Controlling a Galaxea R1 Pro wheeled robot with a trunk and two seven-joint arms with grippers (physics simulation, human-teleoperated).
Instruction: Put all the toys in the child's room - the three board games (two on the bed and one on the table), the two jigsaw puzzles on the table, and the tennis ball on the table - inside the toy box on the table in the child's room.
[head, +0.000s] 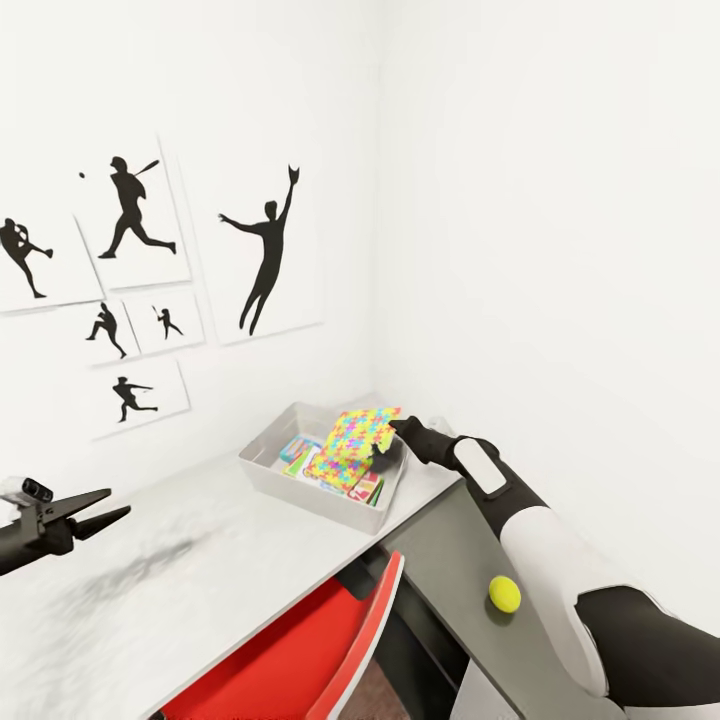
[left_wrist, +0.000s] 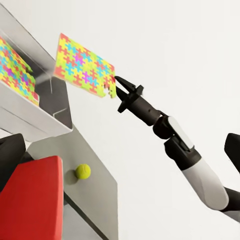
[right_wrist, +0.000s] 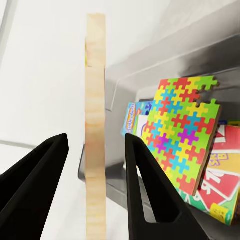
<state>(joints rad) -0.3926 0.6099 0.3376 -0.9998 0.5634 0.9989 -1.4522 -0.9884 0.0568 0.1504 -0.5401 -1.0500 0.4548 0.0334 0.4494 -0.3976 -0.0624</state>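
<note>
Currently the right gripper (left_wrist: 116, 90) holds one jigsaw puzzle (left_wrist: 84, 66) by its edge, tilted above the toy box (head: 270, 472); in the right wrist view its fingers look spread around the sheet, contact unclear; second puzzle (right_wrist: 180, 130) lies inside on board games (right_wrist: 220, 187); tennis ball (head: 503, 594) on the table's (head: 200, 590) dark section; left gripper (head: 95, 510) hovers, jaws apart.

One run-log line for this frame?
right hand: holding jigsaw puzzle over toy box | left hand: open | tennis ball: on table
</note>
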